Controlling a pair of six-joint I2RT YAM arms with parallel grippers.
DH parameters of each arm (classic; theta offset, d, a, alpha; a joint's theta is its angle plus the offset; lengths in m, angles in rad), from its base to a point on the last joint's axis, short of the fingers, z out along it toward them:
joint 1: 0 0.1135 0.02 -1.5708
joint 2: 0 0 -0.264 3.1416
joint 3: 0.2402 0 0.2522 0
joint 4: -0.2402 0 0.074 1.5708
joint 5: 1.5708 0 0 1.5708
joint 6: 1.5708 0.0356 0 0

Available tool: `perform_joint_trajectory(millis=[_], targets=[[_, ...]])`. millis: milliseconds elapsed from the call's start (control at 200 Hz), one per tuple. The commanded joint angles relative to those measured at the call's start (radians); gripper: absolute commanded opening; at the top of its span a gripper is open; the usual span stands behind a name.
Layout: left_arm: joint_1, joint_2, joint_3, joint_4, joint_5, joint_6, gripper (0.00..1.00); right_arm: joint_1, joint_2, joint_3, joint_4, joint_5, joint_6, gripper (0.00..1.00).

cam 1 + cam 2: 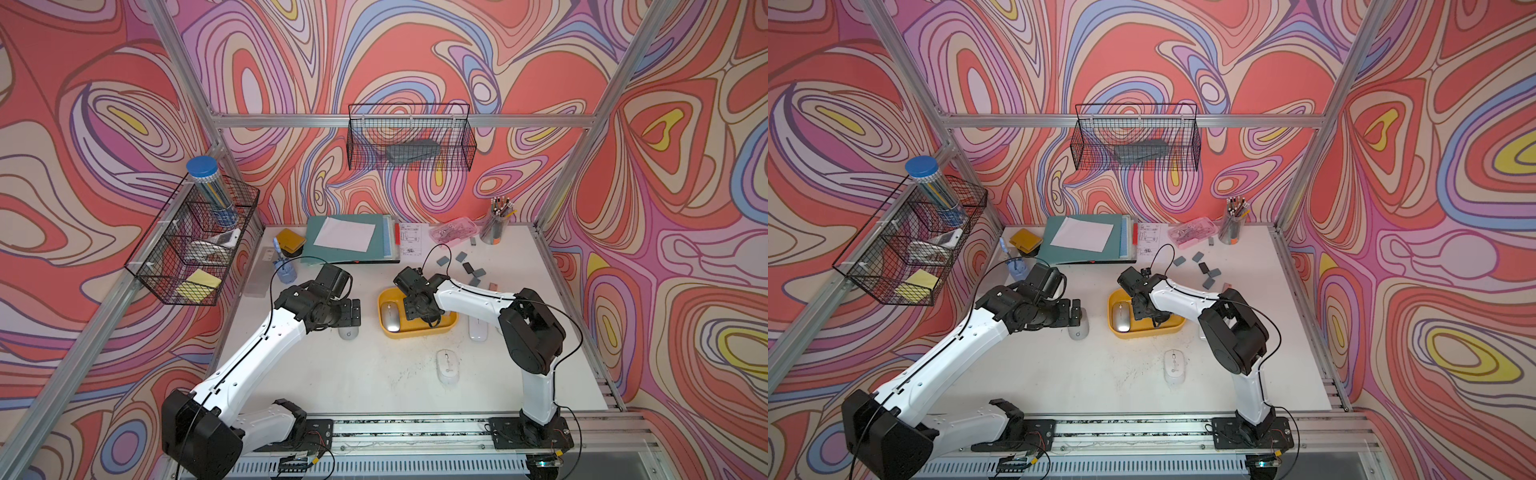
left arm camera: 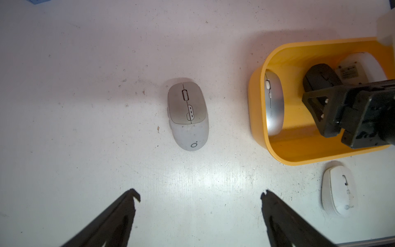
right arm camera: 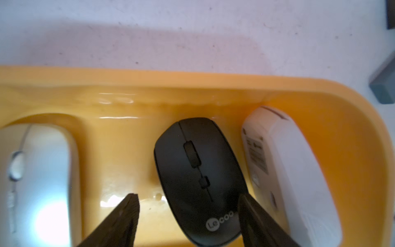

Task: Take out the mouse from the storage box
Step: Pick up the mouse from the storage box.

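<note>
The yellow storage box [image 1: 415, 334] [image 3: 192, 79] sits mid-table. Inside it lie a black mouse [image 3: 198, 171], a silver mouse [image 1: 390, 318] [image 3: 36, 181] and a white mouse tipped on its side [image 3: 288, 171]. My right gripper [image 3: 188, 196] [image 1: 419, 309] reaches down into the box, open, with its jaws on either side of the black mouse's rear. One finger touches the mouse; the other stands apart from it. My left gripper [image 2: 199, 192] [image 1: 353, 313] hovers open and empty over the table, to the left of the box.
A grey mouse [image 1: 348, 331] [image 2: 188, 116] lies under the left gripper. Two white mice [image 1: 446, 365] [image 1: 478, 328] lie in front of and to the right of the box. Grey tiles [image 1: 469, 266], folders [image 1: 349, 245], a pink case [image 1: 453, 230] and a pen cup [image 1: 496, 226] stand behind.
</note>
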Motion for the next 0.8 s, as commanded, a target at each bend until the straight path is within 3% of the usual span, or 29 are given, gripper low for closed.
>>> perform_joint_trajectory(millis=[0,210,371,661,796], targets=[[0.007,0.002,0.016,0.003,-0.003,-0.002,0.96,0.008,0.013,-0.013,0.073,-0.173,0.011,0.73],[0.006,-0.007,0.014,0.001,-0.009,0.0,0.96,0.012,0.014,0.012,0.064,-0.201,0.033,0.73],[0.007,-0.007,0.017,0.0,-0.007,0.002,0.96,0.011,-0.043,-0.009,0.058,-0.098,0.032,0.76],[0.007,-0.015,0.012,0.0,-0.009,0.002,0.96,0.008,0.042,0.039,0.008,-0.035,-0.013,0.83],[0.007,-0.01,0.015,0.001,-0.004,0.004,0.96,0.002,0.079,0.048,0.014,-0.064,-0.042,0.83]])
